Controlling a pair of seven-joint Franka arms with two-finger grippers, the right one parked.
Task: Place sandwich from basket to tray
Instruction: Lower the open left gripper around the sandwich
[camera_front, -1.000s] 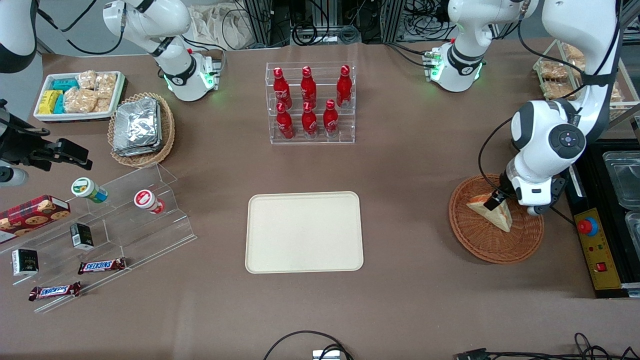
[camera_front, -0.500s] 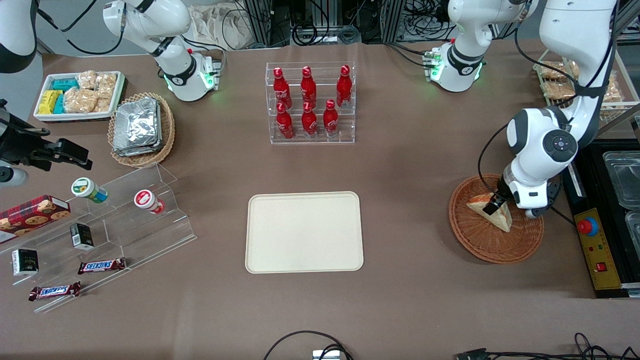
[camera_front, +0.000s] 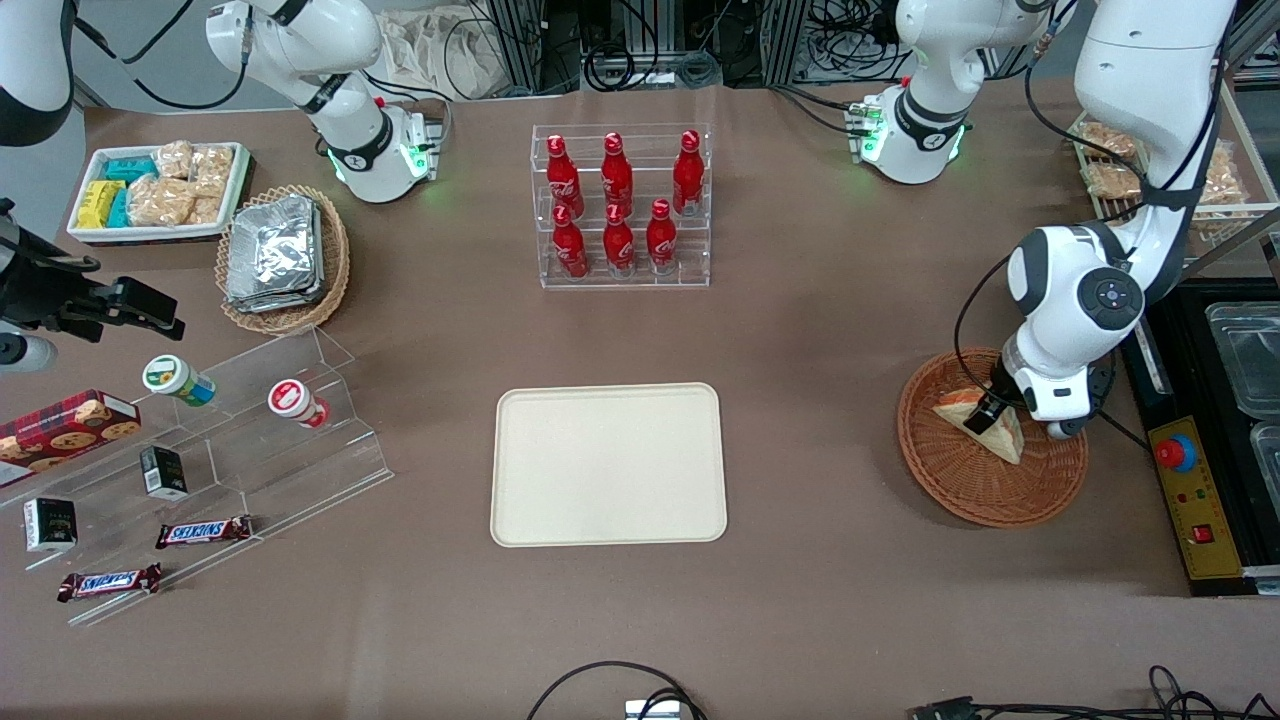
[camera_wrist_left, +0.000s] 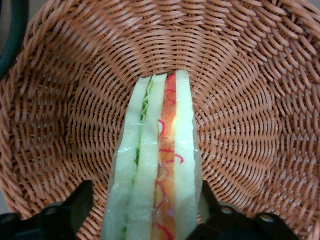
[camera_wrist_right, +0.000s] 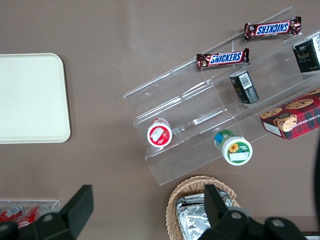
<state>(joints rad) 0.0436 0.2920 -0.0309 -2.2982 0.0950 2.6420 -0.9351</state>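
Observation:
The sandwich (camera_front: 1004, 441), a pale wedge with red and green filling, lies in the round reddish-brown wicker basket (camera_front: 960, 500) toward the working arm's end of the table. My left gripper (camera_front: 989, 412) is down inside the basket, open, with one finger on each side of the sandwich (camera_wrist_left: 155, 165). In the left wrist view one black finger (camera_wrist_left: 80, 212) stands a little off the bread with wicker (camera_wrist_left: 240, 100) showing between, and the other sits against the wrap. The gripper (camera_wrist_left: 145, 206) straddles the wedge. The cream tray (camera_front: 608, 463) lies bare at mid-table.
A clear rack of red bottles (camera_front: 620, 205) stands farther from the front camera than the tray. Toward the parked arm's end are a clear stepped shelf (camera_front: 250, 440) with snacks, a tan basket of foil packets (camera_front: 280, 255) and a white snack tray (camera_front: 155, 190). A black unit with a yellow control panel (camera_front: 1195, 500) sits beside the basket.
The left arm's wrist and forearm have shifted a little toward the tray and the gripper sits slightly lower at the sandwich. The sandwich and basket have stayed put.

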